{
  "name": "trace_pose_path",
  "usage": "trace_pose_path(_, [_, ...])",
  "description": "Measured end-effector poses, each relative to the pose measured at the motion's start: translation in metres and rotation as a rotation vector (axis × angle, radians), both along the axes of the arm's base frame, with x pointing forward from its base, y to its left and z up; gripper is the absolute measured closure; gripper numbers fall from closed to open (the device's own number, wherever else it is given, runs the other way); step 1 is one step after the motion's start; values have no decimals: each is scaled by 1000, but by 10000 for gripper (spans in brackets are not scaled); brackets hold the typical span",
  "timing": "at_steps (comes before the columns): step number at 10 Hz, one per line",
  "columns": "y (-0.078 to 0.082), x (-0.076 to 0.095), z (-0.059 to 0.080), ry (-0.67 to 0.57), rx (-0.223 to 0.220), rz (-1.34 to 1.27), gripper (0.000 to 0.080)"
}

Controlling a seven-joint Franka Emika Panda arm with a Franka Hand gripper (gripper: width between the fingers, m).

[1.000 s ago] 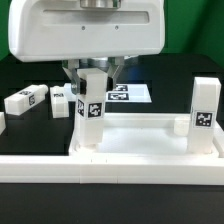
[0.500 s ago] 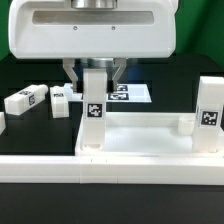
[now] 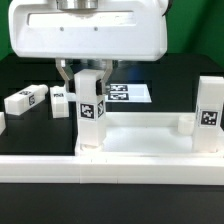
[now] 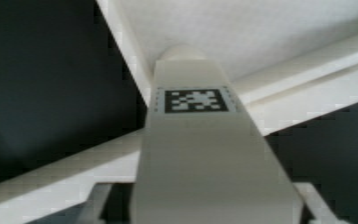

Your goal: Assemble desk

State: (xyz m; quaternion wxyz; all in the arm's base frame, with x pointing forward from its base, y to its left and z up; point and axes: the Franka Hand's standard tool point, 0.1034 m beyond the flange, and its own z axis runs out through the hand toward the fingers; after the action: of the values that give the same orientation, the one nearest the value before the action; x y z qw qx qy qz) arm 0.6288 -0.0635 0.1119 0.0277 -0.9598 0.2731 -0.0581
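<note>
Exterior view:
- Gripper (image 3: 92, 78) at 12 o'clock under the broad white hand housing, pointing straight down. Fingers (image 3: 72, 76) set on two opposite faces of the held leg (image 3: 91, 130), pinching it near its upper end.
- Held leg upright, white, square in section. Black-and-white tag (image 3: 92, 110) on the face toward the camera. Foot down on the desk top (image 3: 140, 138) at its corner, roughly 8 o'clock from frame centre. Cannot tell whether fully seated in the socket.
- Desk top low in frame, 5 to 7 o'clock: white tray, raised rim, lying flat on the black table (image 3: 30, 135).
- Second upright leg (image 3: 209, 115) at 3 o'clock, standing at the opposite corner of the desk top, tag toward the camera, well apart from the gripper.
- Loose leg (image 3: 25, 100) at 9 o'clock, lying flat on the table. Other loose leg (image 3: 62, 98) just beside it, nearer the gripper, also lying flat. Both clear of the desk top.
- Marker board (image 3: 128, 93) flat on the table behind the held leg, near 1 o'clock, partly hidden by leg and fingers.

Wrist view:
- Looking down the held leg (image 4: 202, 160), tag (image 4: 197, 100) sharp near its far end. Gripper (image 4: 202, 205) closed against both sides of the leg.
- White desk top (image 4: 247, 40) beyond the leg's end, black table to either side.
</note>
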Motion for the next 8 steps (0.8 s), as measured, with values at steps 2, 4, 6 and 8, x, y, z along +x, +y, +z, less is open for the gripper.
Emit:
trace_pose_path(2, [-1, 0, 0, 4, 14, -155, 509])
trace_pose_path(4, [-1, 0, 0, 9, 37, -340, 509])
trace_pose_path(6, [-1, -1, 0, 14, 50, -448, 509])
trace_pose_path(8, [0, -1, -1, 14, 56, -464, 436])
